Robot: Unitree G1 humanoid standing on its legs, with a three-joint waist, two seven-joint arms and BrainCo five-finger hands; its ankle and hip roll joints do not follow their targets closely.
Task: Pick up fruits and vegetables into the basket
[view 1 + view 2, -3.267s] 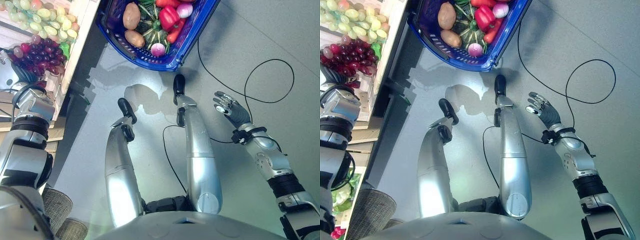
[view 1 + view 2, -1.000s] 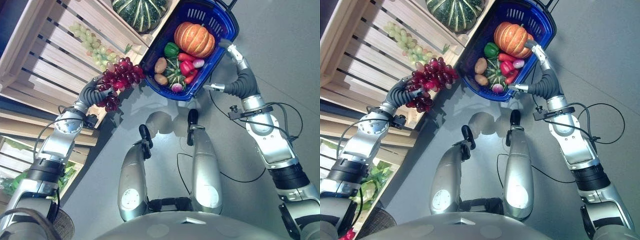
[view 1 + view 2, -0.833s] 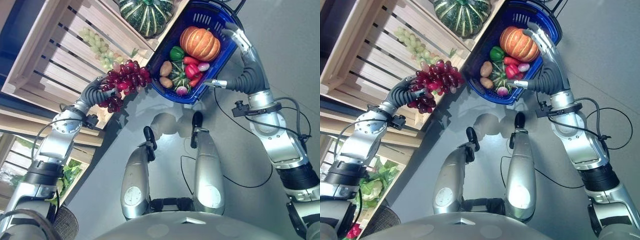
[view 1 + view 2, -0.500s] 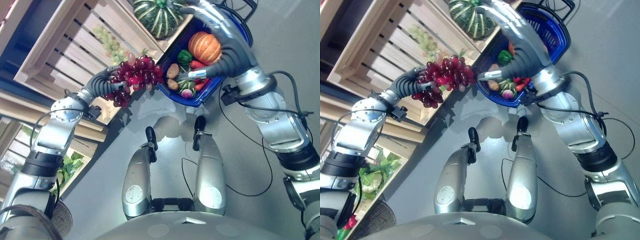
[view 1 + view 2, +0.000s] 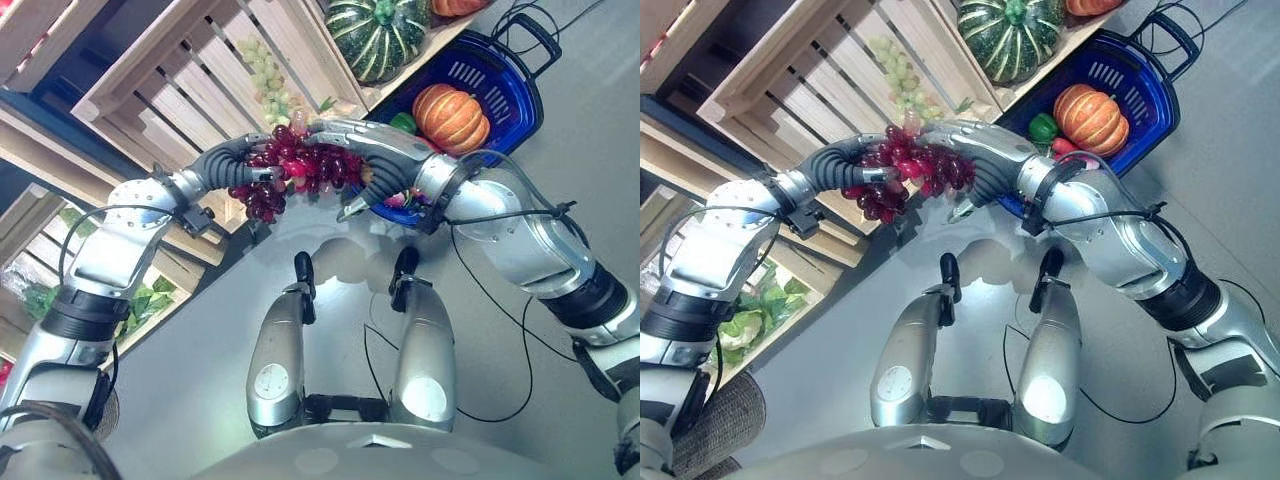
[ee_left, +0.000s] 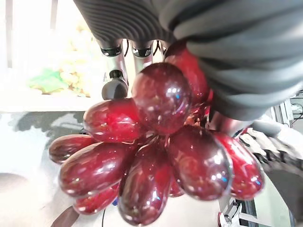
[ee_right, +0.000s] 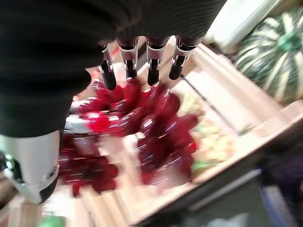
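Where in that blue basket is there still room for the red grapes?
The far end of the blue basket, between the orange pumpkin and the handle end, shows bare bottom. The near end is crowded: green pepper and other vegetables, with the right hand across it, meeting the red grapes in the left hand.

A slatted pale wooden crate shelf (image 5: 190, 75) stands behind the left hand (image 5: 228, 165), bearing a bunch of green grapes (image 5: 262, 75) and 1 striped dark-green squash (image 5: 377, 35). The grey floor (image 5: 560, 170) beyond the right hand (image 5: 375, 165) carries a blue plastic basket (image 5: 500, 85).
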